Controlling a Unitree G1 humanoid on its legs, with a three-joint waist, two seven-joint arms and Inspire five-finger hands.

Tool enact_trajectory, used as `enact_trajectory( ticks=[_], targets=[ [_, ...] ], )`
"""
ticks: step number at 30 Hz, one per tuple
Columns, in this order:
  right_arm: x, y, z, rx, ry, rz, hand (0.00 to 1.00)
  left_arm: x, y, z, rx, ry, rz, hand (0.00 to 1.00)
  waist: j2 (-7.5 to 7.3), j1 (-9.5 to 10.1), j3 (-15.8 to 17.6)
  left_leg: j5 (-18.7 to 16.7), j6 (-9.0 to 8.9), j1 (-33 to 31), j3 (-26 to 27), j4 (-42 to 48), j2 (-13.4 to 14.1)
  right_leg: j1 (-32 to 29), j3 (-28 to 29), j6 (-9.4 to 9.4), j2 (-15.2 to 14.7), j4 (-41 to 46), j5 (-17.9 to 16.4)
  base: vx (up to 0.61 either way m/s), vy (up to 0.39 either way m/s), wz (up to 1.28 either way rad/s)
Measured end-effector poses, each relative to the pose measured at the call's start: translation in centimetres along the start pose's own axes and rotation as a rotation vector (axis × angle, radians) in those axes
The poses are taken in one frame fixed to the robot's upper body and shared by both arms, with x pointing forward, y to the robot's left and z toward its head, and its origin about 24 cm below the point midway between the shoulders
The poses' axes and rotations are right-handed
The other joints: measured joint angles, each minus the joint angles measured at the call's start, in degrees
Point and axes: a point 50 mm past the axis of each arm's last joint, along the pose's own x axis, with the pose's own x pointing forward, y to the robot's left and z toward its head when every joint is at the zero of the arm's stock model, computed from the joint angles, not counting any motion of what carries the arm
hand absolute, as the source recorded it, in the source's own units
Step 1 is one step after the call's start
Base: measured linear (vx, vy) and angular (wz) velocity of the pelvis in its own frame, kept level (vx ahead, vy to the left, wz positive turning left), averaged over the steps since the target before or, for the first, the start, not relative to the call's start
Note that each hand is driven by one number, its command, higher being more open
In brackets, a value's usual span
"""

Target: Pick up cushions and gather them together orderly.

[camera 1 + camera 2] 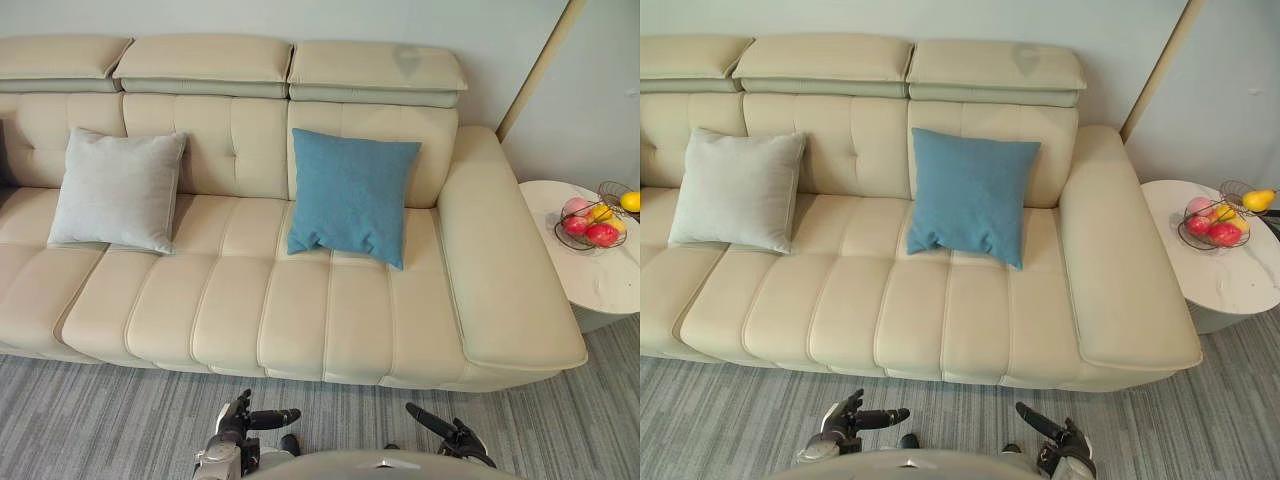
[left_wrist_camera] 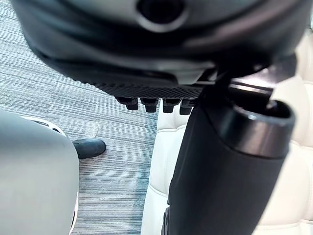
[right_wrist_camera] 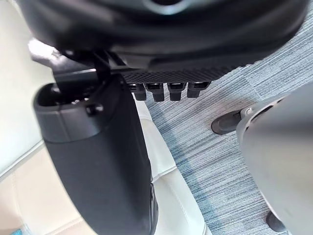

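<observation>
A light grey cushion [image 1: 118,190] leans against the backrest on the left part of the cream sofa [image 1: 300,310]. A blue cushion [image 1: 350,195] stands against the backrest further right, one seat away from the grey one. My left hand [image 1: 245,420] hangs low over the carpet in front of the sofa, open and holding nothing; its thumb [image 2: 225,171] sticks out straight. My right hand [image 1: 455,435] is at the same height to the right, also open and empty, with its thumb [image 3: 102,161] extended. Both hands are well short of the cushions.
A thick armrest [image 1: 500,270] closes the sofa's right end. Beyond it stands a round white side table [image 1: 600,275] carrying a wire basket of fruit [image 1: 590,225]. Grey striped carpet [image 1: 100,430] runs along the sofa's front.
</observation>
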Motion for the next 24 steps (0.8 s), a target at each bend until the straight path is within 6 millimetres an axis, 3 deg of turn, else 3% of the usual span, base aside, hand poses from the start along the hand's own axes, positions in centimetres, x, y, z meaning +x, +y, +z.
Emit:
enact_trajectory(
  ticks=[7, 18, 21, 24],
  targets=[
    [-0.1, -0.4, -0.5, -0.004, 0.016, -0.009, 1.0, 0.0, 0.1, -0.1, -0.005, 0.004, 0.003, 1.0, 0.01, -0.13, 0.03, 0.0, 0.0, 1.45, 0.36, 0.0, 0.05, 1.28, 0.16, -0.01, 0.0, 0.11, 0.0, 0.0, 0.001, -0.02],
    [-0.6, -2.4, -2.2, -0.019, 0.055, -0.063, 1.0, -0.2, 0.2, -1.2, -0.08, 0.067, 0.035, 1.0, 0.54, -1.52, 0.37, -0.38, -0.57, 6.38, 5.91, -0.03, 1.99, 2.34, 4.87, 0.46, 1.27, 2.71, -0.33, -0.09, -0.003, -0.25],
    [-0.9, -3.1, -3.0, -0.022, 0.081, -0.079, 1.0, -0.2, -0.1, -1.1, -0.129, 0.068, 0.04, 1.0, 0.73, -1.53, 0.55, -1.8, -2.02, 6.51, 9.92, 1.61, 3.64, 0.13, 8.74, 0.43, 2.9, 3.98, -0.31, -0.06, -0.035, -0.65],
    [-1.0, -3.0, -2.8, -0.031, 0.063, -0.074, 1.0, -0.2, -0.2, -1.1, -0.16, 0.071, 0.045, 1.0, 0.54, -1.83, 0.62, -6.6, -3.15, 3.49, 12.54, 9.39, 6.07, -3.53, 14.05, -0.15, 5.31, 5.56, 0.12, 0.01, -0.072, -0.88]
  ],
)
